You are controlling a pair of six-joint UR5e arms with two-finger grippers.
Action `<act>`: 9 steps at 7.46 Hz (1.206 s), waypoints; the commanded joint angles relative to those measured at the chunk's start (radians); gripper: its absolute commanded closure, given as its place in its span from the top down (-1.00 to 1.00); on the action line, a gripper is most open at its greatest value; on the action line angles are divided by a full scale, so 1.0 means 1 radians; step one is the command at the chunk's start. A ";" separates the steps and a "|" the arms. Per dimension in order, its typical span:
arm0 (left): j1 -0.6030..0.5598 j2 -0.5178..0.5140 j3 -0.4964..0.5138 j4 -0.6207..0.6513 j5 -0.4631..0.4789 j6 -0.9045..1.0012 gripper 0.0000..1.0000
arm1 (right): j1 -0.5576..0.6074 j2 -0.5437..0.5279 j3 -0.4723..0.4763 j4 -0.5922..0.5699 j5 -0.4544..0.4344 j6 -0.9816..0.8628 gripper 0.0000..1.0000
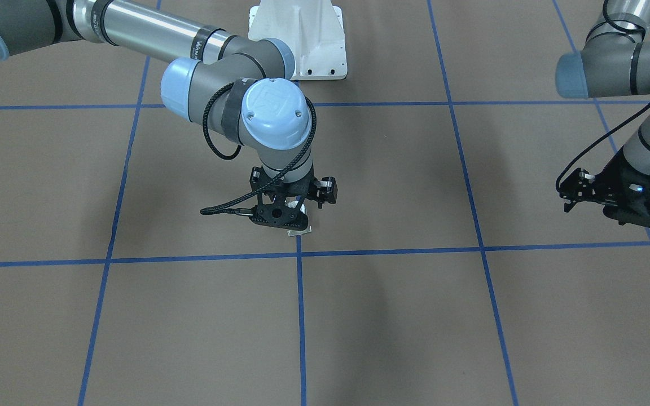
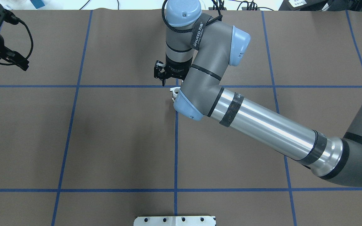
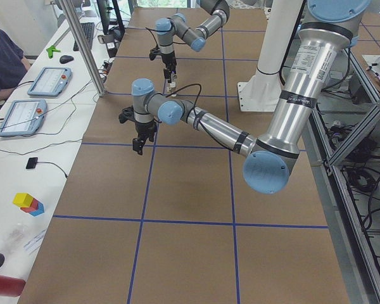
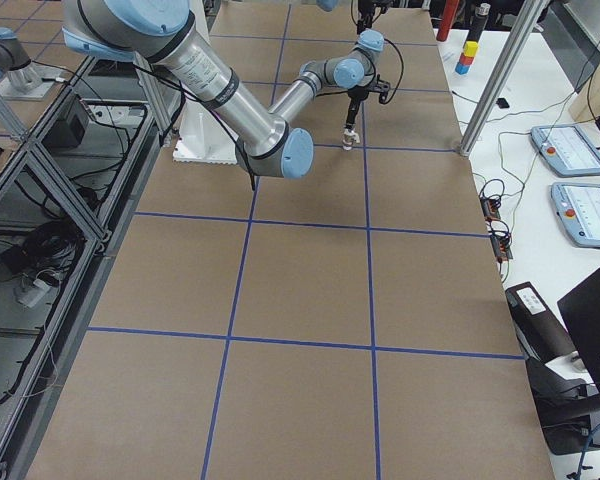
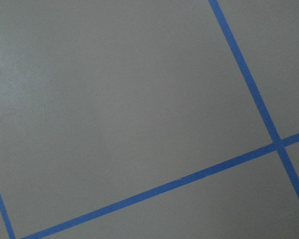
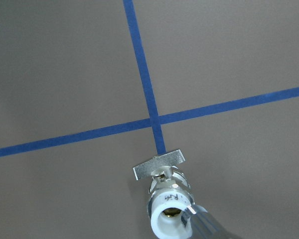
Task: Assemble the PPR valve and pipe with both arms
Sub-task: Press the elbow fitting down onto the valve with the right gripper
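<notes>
The PPR valve [image 6: 168, 219] is a white stub with a round open end and a flat silvery tab [image 6: 158, 165] at its foot. It sits by a blue tape crossing and also shows in the overhead view [image 2: 175, 91] and the front view [image 1: 299, 228]. My right gripper [image 1: 294, 217] hangs straight over it. A blurred, shiny silver piece, a fingertip of my open right gripper, reaches in from the lower edge of the right wrist view and overlaps the valve's rim. My left gripper [image 1: 566, 197] is open and empty, far off to the side.
The big white bolted pedestal [image 1: 302, 39] stands at the robot's side of the table [image 2: 174, 220]. Blue tape lines [image 5: 154, 189] grid the brown table. An operator [image 3: 3, 57] and tablets [image 3: 47, 81] are beyond the far edge.
</notes>
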 commanded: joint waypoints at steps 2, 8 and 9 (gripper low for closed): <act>-0.001 0.000 -0.002 0.000 0.000 0.000 1.00 | 0.000 -0.022 0.017 0.043 -0.002 0.039 -0.82; -0.001 0.000 -0.002 0.000 0.000 0.000 1.00 | 0.005 -0.047 0.057 0.043 -0.003 0.035 -1.00; -0.001 0.000 0.000 0.000 0.000 0.000 1.00 | 0.003 -0.047 0.060 0.059 -0.012 0.058 0.93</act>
